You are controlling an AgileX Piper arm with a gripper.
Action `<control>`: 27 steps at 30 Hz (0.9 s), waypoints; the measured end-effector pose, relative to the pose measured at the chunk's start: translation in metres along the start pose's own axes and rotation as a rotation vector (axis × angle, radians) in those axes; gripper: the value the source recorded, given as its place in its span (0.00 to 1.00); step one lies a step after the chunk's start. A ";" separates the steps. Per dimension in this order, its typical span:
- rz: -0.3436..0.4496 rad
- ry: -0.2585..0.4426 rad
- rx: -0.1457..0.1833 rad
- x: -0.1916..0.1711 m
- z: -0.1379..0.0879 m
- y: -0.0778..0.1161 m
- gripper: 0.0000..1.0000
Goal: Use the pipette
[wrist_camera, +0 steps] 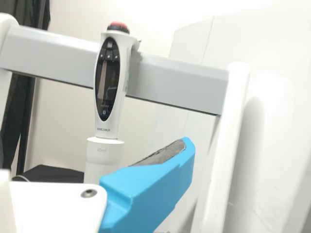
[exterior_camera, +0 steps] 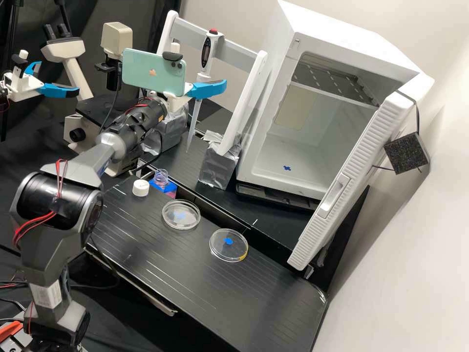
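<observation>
At the white rack (exterior_camera: 260,63), your arm (exterior_camera: 115,134) reaches up along the bench; gripper (exterior_camera: 207,89) beside the pipette's lower body, its blue finger (wrist_camera: 148,191) crossing in front. Jaws spread, nothing against that finger's grey pad (wrist_camera: 165,153). Pipette (exterior_camera: 207,54) stands near upright at the crossbar (wrist_camera: 180,85), red button on top, tip (exterior_camera: 188,142) down between foil-wrapped feet (exterior_camera: 217,167). Your side clearance is framed by the rack's two posts. Just beyond one post: white cabinet (exterior_camera: 337,29), door (exterior_camera: 342,190) open. Nearer you on the bench: loose white cap, open clear bottle, two clear dishes, each over a blue mark.
</observation>
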 end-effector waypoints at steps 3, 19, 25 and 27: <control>-0.007 -0.008 -0.005 0.008 0.001 -0.001 1.00; -0.025 -0.063 -0.006 0.030 0.021 -0.004 0.00; -0.029 -0.067 0.003 0.031 0.022 -0.004 0.00; -0.028 -0.067 0.006 0.031 0.022 -0.004 0.00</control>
